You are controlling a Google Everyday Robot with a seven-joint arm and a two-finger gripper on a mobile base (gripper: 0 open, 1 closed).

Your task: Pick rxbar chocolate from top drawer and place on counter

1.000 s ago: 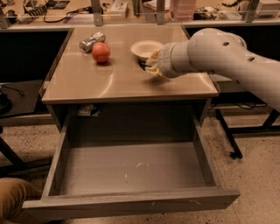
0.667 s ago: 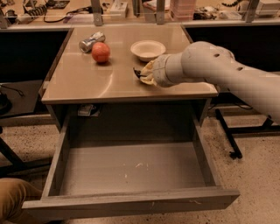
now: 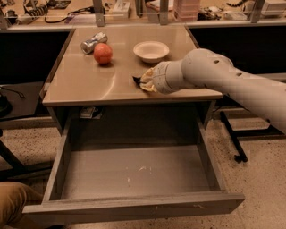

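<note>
My gripper [image 3: 144,82] hangs low over the front right part of the tan counter [image 3: 85,80]. It is opening on the rxbar chocolate [image 3: 136,80], of which only a small dark end shows at the gripper's left tip. The bar is at or just above the counter surface; I cannot tell if it touches. The top drawer [image 3: 134,172] is pulled fully out below the counter, and its scuffed grey floor holds nothing.
A white bowl [image 3: 151,50], a red apple [image 3: 103,53] and a silver can [image 3: 93,42] lying on its side sit at the back of the counter. A paler bench [image 3: 134,13] with posts and cables stands behind. A person's knee [image 3: 13,201] is at the bottom left.
The gripper has moved left and toward the counter's front edge, away from the bowl, with the dark bar at its tip. Drawer, bowl, apple and can have not moved.
</note>
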